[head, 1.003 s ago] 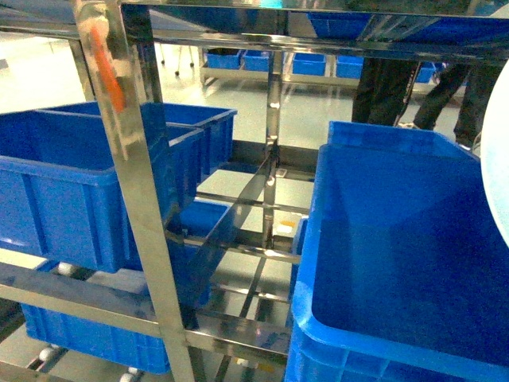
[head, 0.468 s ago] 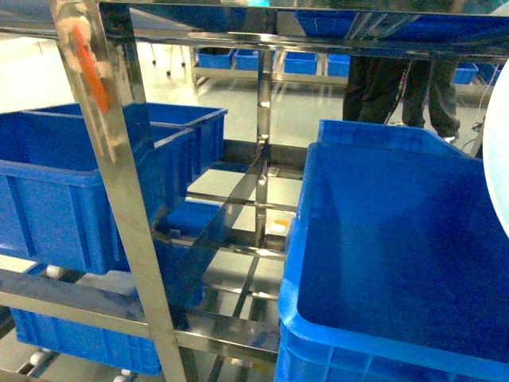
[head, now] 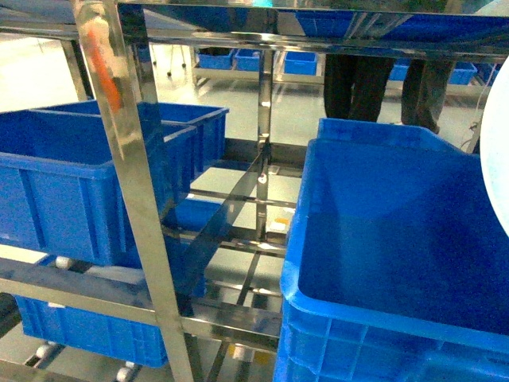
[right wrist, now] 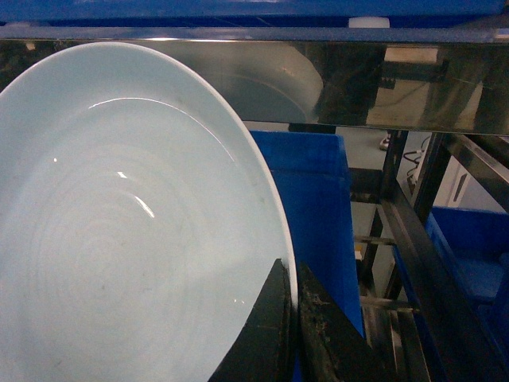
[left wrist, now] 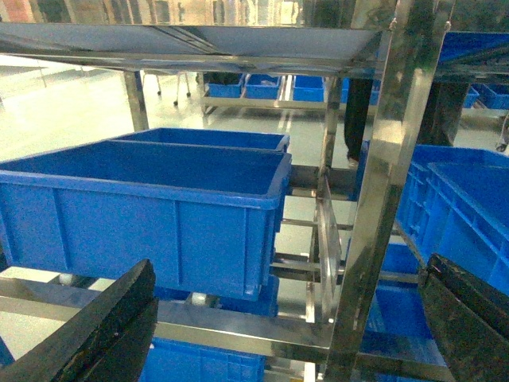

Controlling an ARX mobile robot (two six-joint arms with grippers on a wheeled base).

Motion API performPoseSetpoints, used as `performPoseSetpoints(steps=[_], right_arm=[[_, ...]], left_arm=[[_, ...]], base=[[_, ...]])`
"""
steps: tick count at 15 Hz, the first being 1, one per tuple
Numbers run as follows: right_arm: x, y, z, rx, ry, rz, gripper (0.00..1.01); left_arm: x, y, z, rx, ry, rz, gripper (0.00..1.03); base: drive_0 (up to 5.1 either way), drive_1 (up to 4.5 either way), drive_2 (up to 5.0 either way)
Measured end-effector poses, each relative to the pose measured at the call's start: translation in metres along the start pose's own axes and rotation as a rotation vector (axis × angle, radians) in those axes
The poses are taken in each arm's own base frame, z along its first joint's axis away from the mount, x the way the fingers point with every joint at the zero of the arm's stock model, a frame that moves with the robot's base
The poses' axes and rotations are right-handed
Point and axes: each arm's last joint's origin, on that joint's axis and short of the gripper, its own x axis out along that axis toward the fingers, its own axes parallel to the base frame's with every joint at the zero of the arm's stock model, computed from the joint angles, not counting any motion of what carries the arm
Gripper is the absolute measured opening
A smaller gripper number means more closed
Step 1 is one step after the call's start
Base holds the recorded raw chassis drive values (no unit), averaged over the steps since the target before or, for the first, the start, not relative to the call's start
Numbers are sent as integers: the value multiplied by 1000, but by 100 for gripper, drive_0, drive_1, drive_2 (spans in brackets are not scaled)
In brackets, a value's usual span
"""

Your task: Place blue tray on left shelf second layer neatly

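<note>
The blue tray [right wrist: 119, 239], a pale sky-blue shallow dish, fills the left of the right wrist view. Only a sliver of it [head: 499, 159] shows at the head view's right edge. My right gripper [right wrist: 292, 296] is shut on the tray's rim, one black finger on each face. The left shelf is a shiny steel rack. One tier rail [head: 79, 288] carries blue crates, and it shows closer in the left wrist view [left wrist: 238, 333]. My left gripper [left wrist: 286, 322] hangs open in front of that rail with nothing between its fingers [left wrist: 95, 334]. Neither gripper shows in the head view.
Two deep blue crates [head: 71, 187] sit on the left tier, with another below. A large blue crate [head: 398, 255] fills the right side. A mirror-like upright [head: 131, 199] stands in front. People's legs [head: 358, 76] and further crates show beyond the rack.
The head view has drawn back slightly from the rack. The right crate sits slightly higher in frame. The legs behind have shifted left. The tray stays at the right edge.
</note>
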Motion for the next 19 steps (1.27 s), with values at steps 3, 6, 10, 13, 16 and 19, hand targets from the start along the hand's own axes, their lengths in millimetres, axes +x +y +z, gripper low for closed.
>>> performPoseSetpoints(steps=[3,6,10,13,16,19], right_arm=[[0,0,0,0,1,0,2],[0,-1,-6,113,137,41,2],[18,-11,-21,270,271,-4,2],[51,-24,-48,396,387,-69,2],[77,-28,-60,395,346,-148,2],[90,-27,-67,390,329,-190,2]], left_arm=[[0,0,0,0,0,0,98],[0,0,0,0,0,1,98],[0,0,0,0,0,0,98],[0,0,0,0,-1,0,98],[0,0,0,0,0,0,98],[0,0,0,0,0,0,98]], base=[[-448,332,-383],[-448,332,-383],[-448,332,-383],[-448,332,-383],[-448,332,-383],[-448,332,-383]])
